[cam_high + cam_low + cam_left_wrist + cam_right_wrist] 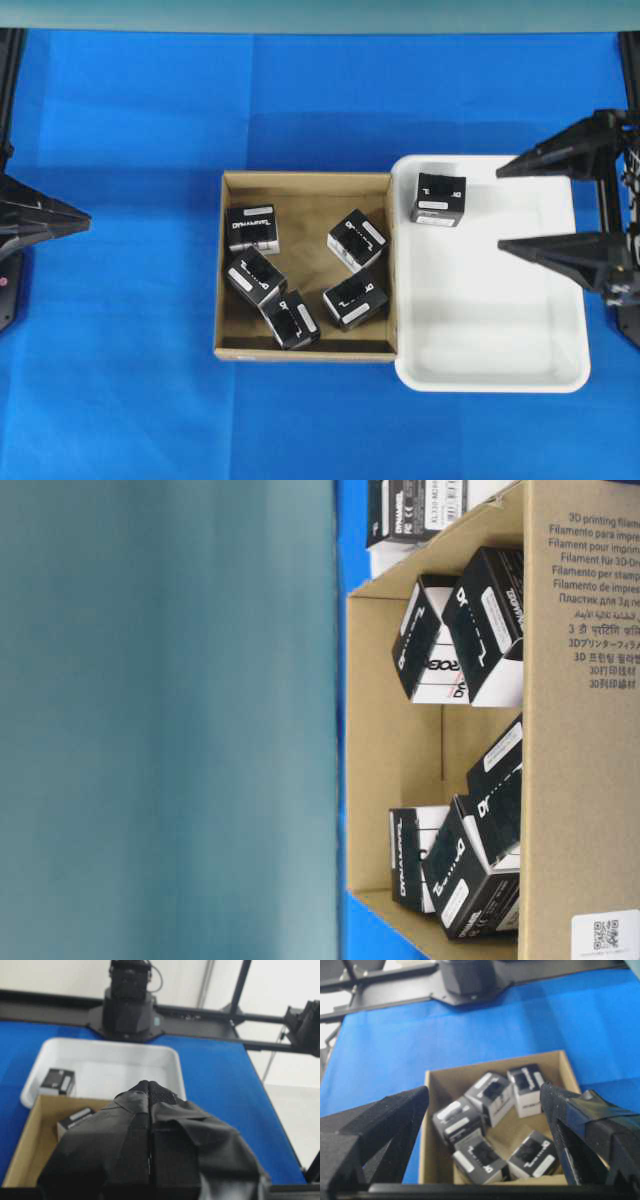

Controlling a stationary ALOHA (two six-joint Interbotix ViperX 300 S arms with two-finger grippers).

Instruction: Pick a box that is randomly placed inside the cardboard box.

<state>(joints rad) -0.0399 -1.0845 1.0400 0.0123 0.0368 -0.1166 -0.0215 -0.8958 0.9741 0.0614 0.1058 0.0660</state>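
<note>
The right gripper (505,205) is hanging with its jaws spread wide and empty over the right side of the white plastic tray (560,300), well apart from the cardboard box (305,181), while the left gripper (85,222) is hanging high over the left edge of the blue cloth (130,100) with its taped black fingers (135,1110) pressed together on nothing. Five black cartons (355,299) are lying scattered and turned at odd angles inside the shallow brown corrugated box; a sixth carton (438,198) is resting in the tray's top-left corner. The likely trouble is crowding: the lower cartons are lying almost touching, so wide jaws coming down could be straddling two at once or nudging a neighbour, and a carton skewed against the fingers could be twisting out of the pinch. The low cardboard wall beside the tray is also in the way of a finger reaching for the nearest carton. The cartons are looking like smooth, sharp-edged printed card with white label strips, light and slightly crushable; the tray is glossy, with rounded corners.
</note>
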